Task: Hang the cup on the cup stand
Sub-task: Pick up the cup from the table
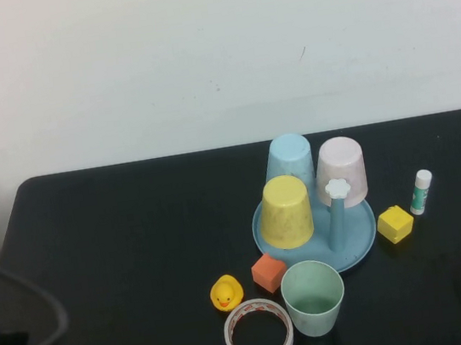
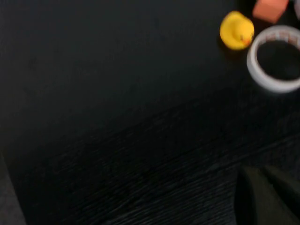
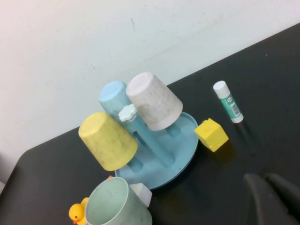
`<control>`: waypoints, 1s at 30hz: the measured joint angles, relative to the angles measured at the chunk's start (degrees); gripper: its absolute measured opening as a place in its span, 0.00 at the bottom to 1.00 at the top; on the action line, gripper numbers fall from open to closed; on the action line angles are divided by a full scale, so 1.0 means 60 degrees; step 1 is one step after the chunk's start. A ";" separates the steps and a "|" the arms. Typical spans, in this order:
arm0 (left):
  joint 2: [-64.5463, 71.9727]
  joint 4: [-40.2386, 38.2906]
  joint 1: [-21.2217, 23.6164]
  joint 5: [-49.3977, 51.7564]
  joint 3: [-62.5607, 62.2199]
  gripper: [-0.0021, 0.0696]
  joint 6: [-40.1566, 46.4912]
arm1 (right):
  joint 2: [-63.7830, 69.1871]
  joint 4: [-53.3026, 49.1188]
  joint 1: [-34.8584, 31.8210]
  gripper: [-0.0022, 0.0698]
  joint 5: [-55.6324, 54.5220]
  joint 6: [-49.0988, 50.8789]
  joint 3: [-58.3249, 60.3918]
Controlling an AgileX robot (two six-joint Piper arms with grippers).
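the task looks not yet begun. the cup (image 1: 313,297) stands upright, mouth up, on the black tabletop (image 1: 120,239), just beside the near edge of the cup stand (image 1: 357,249), with nothing gripping it. three pegs already carry upturned cups: a yellow cup (image 1: 286,211), a light blue cup (image 1: 289,161) and a pinkish cup (image 1: 341,171); one white-tipped peg (image 1: 338,213) is free, nearest the mint one. the left hand (image 2: 267,194) is closed and empty, well above bare tabletop, well apart from a toy duck (image 1: 226,292) and a tape roll (image 1: 258,333). the right hand (image 3: 274,194) is also closed and empty, off to the stand's right. grasping, inverting and hanging all remain.
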 joint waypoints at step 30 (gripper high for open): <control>0.9159 0.4080 -0.6947 0.2946 -0.7709 0.40 -0.4243 | 0.0000 0.0000 0.0000 0.03 0.0000 -0.0196 0.0000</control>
